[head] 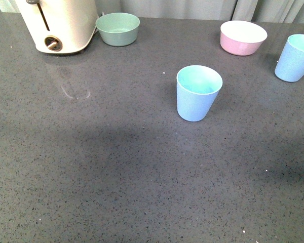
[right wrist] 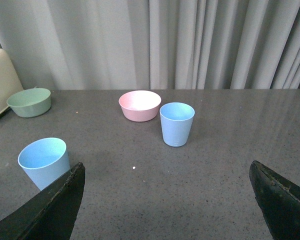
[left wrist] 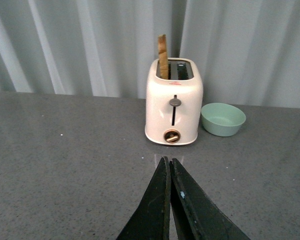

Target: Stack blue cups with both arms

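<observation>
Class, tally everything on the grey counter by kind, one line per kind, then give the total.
Blue cups: 2, near cup, far cup
Bowls: 2, green bowl, pink bowl
Toaster: 1
Toast slice in the toaster: 1
Total: 6

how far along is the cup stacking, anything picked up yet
Nothing is done yet: the near blue cup and the far blue cup stand upright and apart on the counter. Nothing is in hand: the left end effector is shut and empty, facing the toaster; the right end effector is open, holding nothing. Remaining: grasp both cups and nest one in the other.
</observation>
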Robot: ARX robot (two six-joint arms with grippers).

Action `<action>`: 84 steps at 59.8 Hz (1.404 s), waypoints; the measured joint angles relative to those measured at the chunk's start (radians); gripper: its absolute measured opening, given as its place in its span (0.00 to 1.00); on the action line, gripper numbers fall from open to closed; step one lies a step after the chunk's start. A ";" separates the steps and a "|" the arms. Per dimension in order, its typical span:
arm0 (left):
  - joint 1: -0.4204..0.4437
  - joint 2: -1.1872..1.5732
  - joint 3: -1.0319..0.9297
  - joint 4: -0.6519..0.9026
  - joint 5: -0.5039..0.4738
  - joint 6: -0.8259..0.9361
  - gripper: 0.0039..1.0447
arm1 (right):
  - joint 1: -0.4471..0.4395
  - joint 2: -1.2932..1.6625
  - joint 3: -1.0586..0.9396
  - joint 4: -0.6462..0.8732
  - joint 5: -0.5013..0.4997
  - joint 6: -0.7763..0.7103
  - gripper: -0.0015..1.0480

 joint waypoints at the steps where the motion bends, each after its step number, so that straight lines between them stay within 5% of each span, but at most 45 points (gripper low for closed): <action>1: 0.000 -0.011 -0.006 -0.005 0.001 0.000 0.01 | 0.000 0.000 0.000 0.000 0.000 0.000 0.91; 84: 0.002 -0.648 -0.129 -0.502 0.007 0.002 0.01 | 0.000 0.000 0.000 0.000 0.000 0.000 0.91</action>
